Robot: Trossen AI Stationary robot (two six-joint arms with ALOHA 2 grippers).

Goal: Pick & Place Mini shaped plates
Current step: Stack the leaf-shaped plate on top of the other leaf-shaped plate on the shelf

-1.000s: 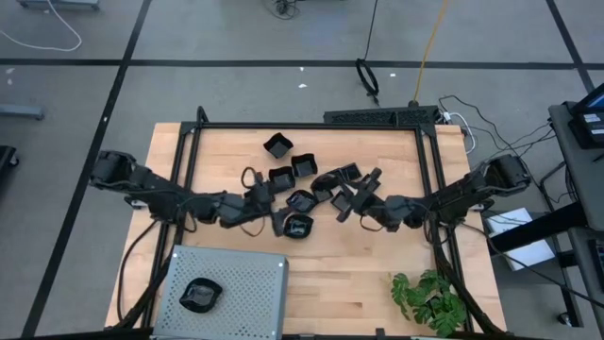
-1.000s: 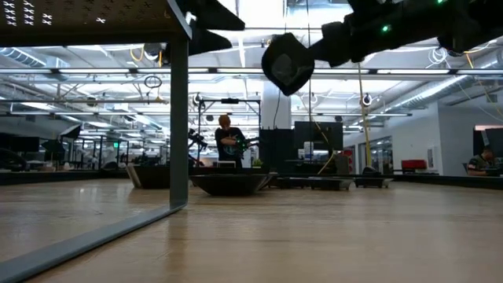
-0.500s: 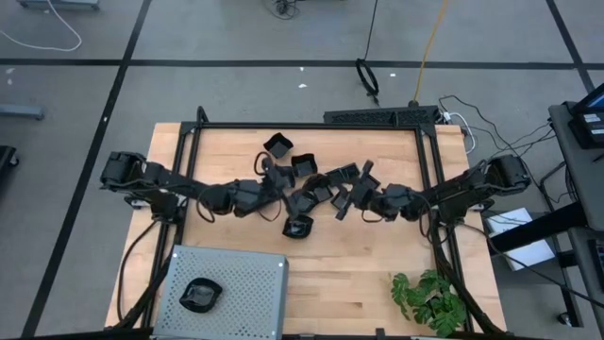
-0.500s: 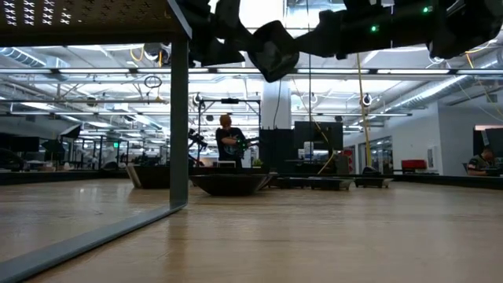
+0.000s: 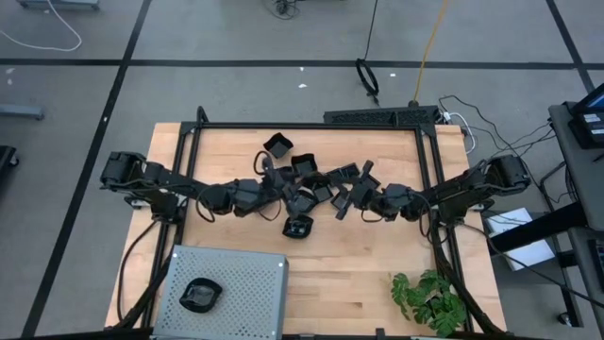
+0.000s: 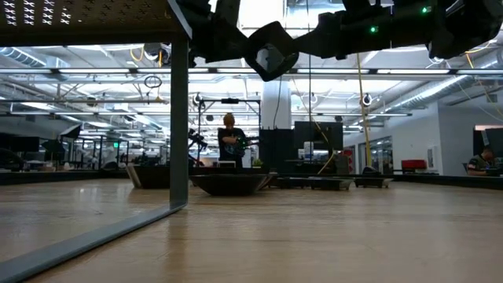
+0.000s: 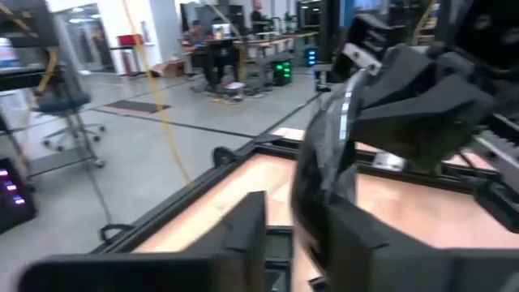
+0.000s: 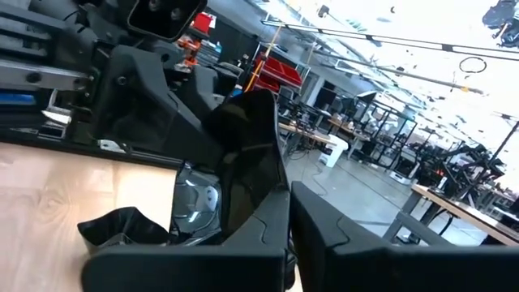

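A glossy black mini plate (image 6: 271, 51) hangs in the air over the middle of the table, and both grippers meet at it. My right gripper (image 5: 342, 196) comes in from the right and is shut on it. My left gripper (image 5: 293, 189) comes in from the left, and its fingers close around the plate's other side (image 7: 320, 186). Below them several more mini plates (image 5: 304, 170) lie in a loose heap on the wood. One (image 5: 278, 144) lies toward the far edge and another (image 5: 298, 227) lies nearer. My left gripper has the plate's rim (image 7: 324, 223) between its two fingers, coming roughly level from the table's left. The plate stands on edge between them, clear of the table. Whether both fingers press on it does not show. My right gripper pinches the plate's rim (image 8: 263, 174) between its two fingers (image 8: 243, 235), coming roughly level from the table's right. The plate stands on edge, its glossy hollow (image 8: 195, 203) turned to one side, lifted well clear of the table.
A grey perforated tray (image 5: 250, 279) sits at the near left with one mini plate (image 5: 200, 295) on it. A green plant (image 5: 429, 297) lies at the near right. A black frame (image 5: 311, 126) runs along the table's edges. Bare wood lies between tray and plant.
My left gripper has gone level toward the far right, up to the plate held in the air. My right gripper has carried that plate a little up and toward the table's left, meeting the left gripper.
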